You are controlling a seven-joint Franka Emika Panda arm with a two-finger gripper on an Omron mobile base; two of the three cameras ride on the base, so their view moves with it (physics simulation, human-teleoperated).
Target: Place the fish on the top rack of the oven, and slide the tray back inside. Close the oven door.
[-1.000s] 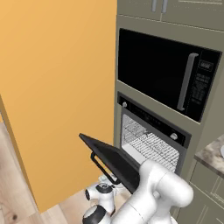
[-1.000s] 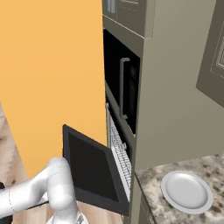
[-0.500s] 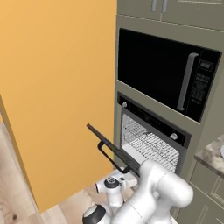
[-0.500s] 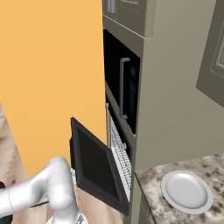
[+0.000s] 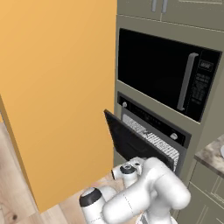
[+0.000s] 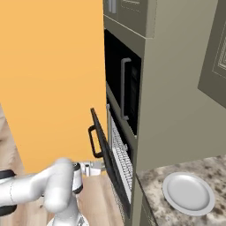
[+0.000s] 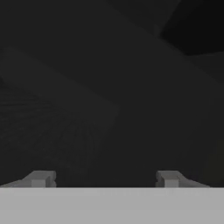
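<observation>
We observe a simulated kitchen with an orange wall (image 5: 57,87) on the left and grey-beige cabinetry (image 6: 176,88) housing the appliances. The black microwave (image 5: 166,74) with its vertical grey handle (image 5: 186,81) sits in the upper bay; the oven (image 5: 151,131) with its black control strip and small silver knobs sits directly below it. The oven door (image 5: 127,140) stands partly raised, tilted out from the oven front at a steep angle; in the right base view the oven door (image 6: 102,141) appears edge-on, with its handle (image 6: 92,142) facing away from the oven. Behind the door, the top rack (image 6: 120,154) shows as a silver wire grid inside the oven opening. We cannot locate the fish: the door and the angle hide the rack's surface. The gripper (image 6: 95,167) sits low, just beside the outer face of the door, below the handle. In the hand view the two fingertips (image 7: 39,178) stand well apart against a dark surface, so the jaws are released and grasp nothing. A round white plate (image 6: 187,193) rests on the speckled desk (image 6: 159,185) to the right of the oven.
</observation>
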